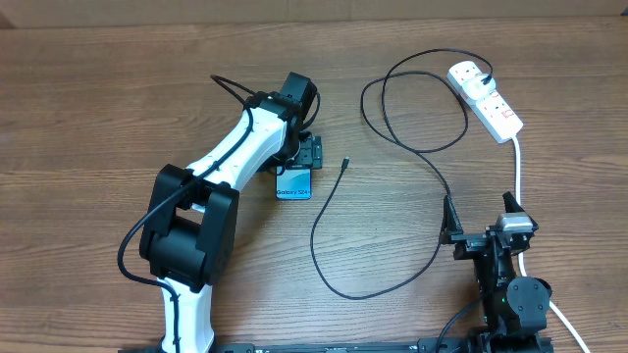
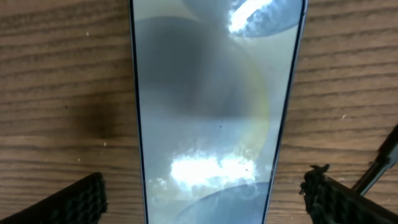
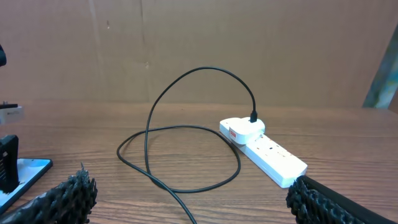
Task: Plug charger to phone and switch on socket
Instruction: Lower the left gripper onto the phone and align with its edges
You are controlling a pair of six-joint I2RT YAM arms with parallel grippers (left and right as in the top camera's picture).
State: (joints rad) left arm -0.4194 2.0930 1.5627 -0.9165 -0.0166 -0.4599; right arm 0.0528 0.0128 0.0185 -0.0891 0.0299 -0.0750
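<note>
"Overhead, how is the phone [image 1: 293, 184] lying?"
"Flat on the bench [image 1: 88, 108], long axis running away from the arms, 'Galaxy S24' end pointing toward them. The left claw [image 1: 306, 155] is hovering over it, spread; the right claw [image 1: 483, 227] is gaping too."

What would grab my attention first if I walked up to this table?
Probably the big white-and-black left arm stretched across the middle of the scene, its open claw hovering above a blue-screened phone. Then the long black charger cable looping away from the white power strip at the far right, its connector tip lying loose beside the phone.
</note>
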